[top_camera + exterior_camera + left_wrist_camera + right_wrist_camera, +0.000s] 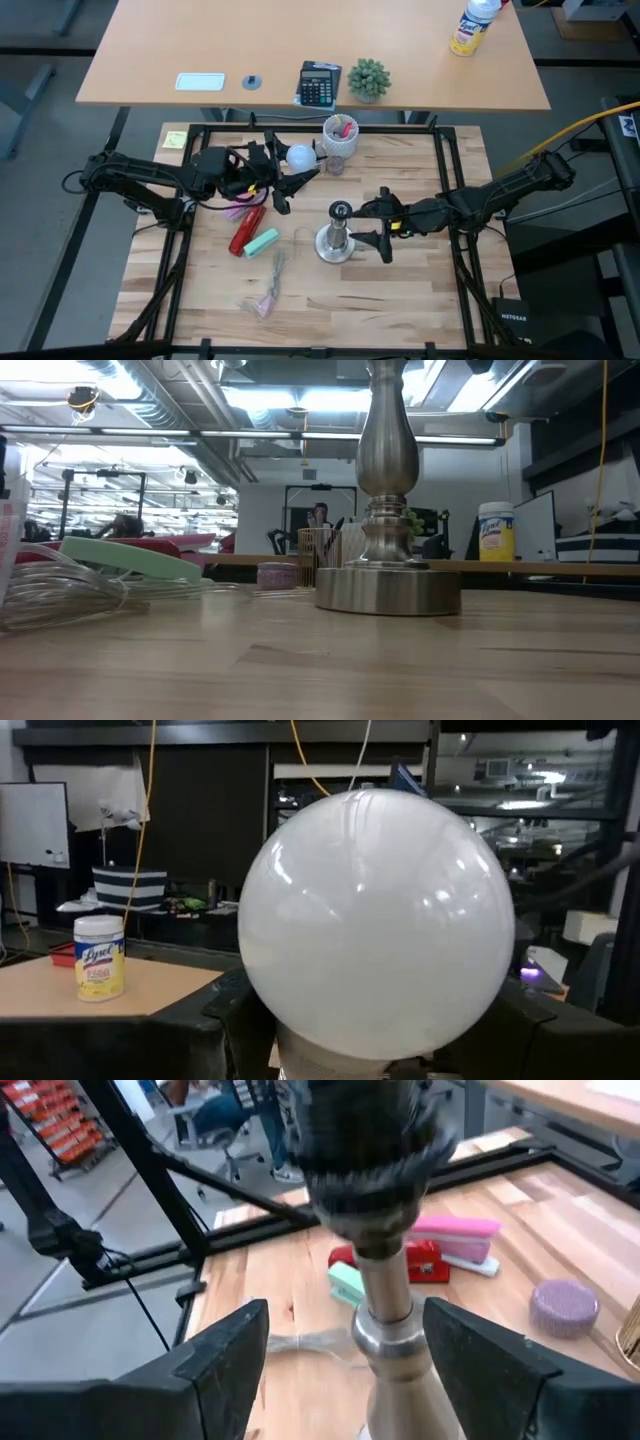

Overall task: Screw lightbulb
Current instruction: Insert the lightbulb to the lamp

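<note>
We judge the task to be about midway: the small frosted-white lightbulb with its round globe (pixel 300 156) is already picked up, but it has not reached the socket. In the high view the left gripper (pixel 285 172) holds it above the back-middle part of the wooden bench (pixel 400 290), just beside the white cup of pens (pixel 340 135). The left wrist view shows the globe (pixel 378 925) filling the frame, seated between that gripper's dark fingers, so we take the left gripper to be clamped on the bulb's narrow base.

The silvery metal socket stand with its round base (pixel 337 238) stands upright near the middle of the bench, well apart from the bulb. The right gripper (pixel 385 231) is at the stand from the right, its fingers (pixel 225 1350) spread wide on either side of the stem (pixel 388 1330) without touching it.

What is left, as we see it: closing the right gripper to steady the stand, carrying the bulb over the dark socket top (pixel 340 210), lowering the screw base in upright, and turning it home. Alignment looks like the delicate part.
</note>
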